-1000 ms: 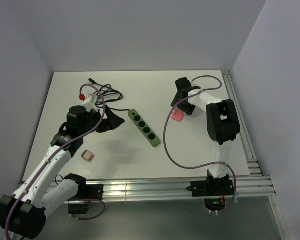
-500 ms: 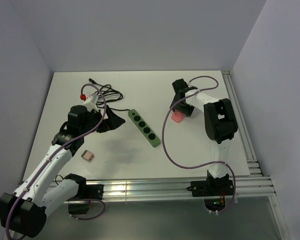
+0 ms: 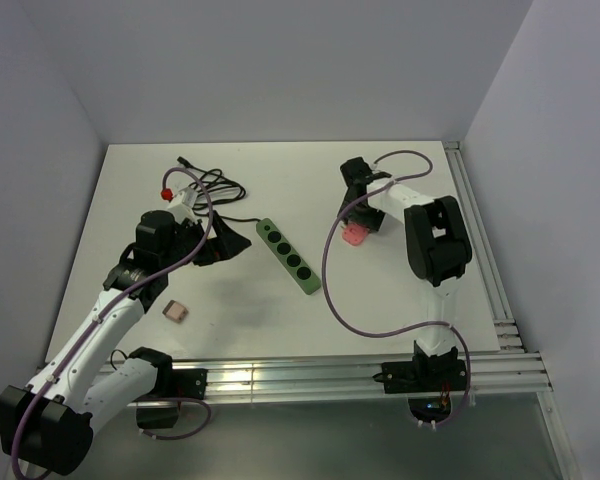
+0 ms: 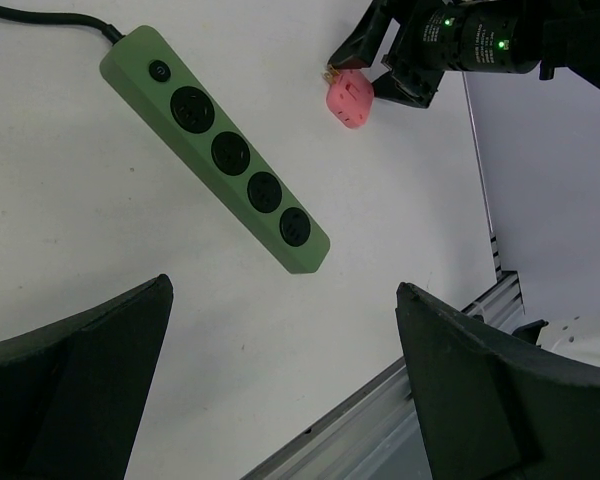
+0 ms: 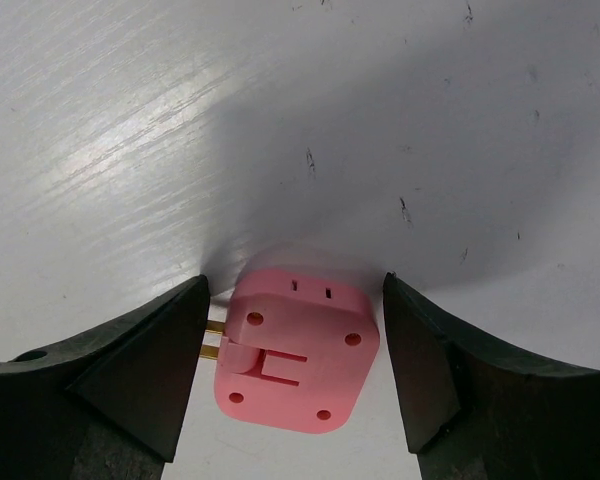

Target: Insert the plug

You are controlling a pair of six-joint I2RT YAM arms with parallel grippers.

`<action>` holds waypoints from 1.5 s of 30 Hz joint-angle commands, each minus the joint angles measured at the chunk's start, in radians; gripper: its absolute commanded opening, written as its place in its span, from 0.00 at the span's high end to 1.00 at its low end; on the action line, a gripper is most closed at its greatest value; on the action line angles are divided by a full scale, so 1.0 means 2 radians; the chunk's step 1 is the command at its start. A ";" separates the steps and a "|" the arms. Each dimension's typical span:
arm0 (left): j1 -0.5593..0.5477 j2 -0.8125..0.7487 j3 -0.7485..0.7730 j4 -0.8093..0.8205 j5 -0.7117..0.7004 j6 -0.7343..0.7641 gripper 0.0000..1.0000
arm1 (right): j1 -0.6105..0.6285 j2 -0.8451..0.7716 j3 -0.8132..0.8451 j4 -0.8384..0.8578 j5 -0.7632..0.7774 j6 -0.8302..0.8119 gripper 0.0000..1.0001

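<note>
White tabletop (image 3: 400,290), boxed in by pale lilac walls, is carrying a long green plastic power strip (image 4: 220,155) with four round black sockets, lying diagonally near the middle. A short way to the right of it, a small pink square plastic plug (image 5: 295,350) is lying flat. The right gripper (image 5: 293,290) is straddling this plug, its black fingers (image 5: 150,370) spread on either side. The plug's brass prongs are pointing at one finger, and a slim gap is showing at the other. The left gripper (image 4: 285,290) is hovering left of the strip with its fingers spread wide, holding nothing. A tangled black cable (image 3: 215,185) is lying at the far left, and a small brownish-pink square piece (image 3: 176,311) is sitting nearer the front.
</note>
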 commanded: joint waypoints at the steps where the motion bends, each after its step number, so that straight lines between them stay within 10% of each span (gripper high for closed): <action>1: -0.002 -0.001 0.018 0.017 0.013 0.011 0.00 | 0.007 -0.016 -0.017 0.005 -0.024 0.000 0.23; 16: -0.002 -0.006 0.010 0.019 0.023 0.012 0.00 | 0.007 -0.138 -0.122 0.077 -0.124 0.027 0.25; 32: -0.002 -0.013 0.015 0.011 0.035 0.027 0.00 | 0.052 -0.113 -0.018 -0.008 -0.094 -0.268 0.09; 45: -0.002 -0.011 0.007 0.022 0.046 0.019 0.00 | 0.048 -0.057 0.005 -0.047 -0.020 -0.057 0.16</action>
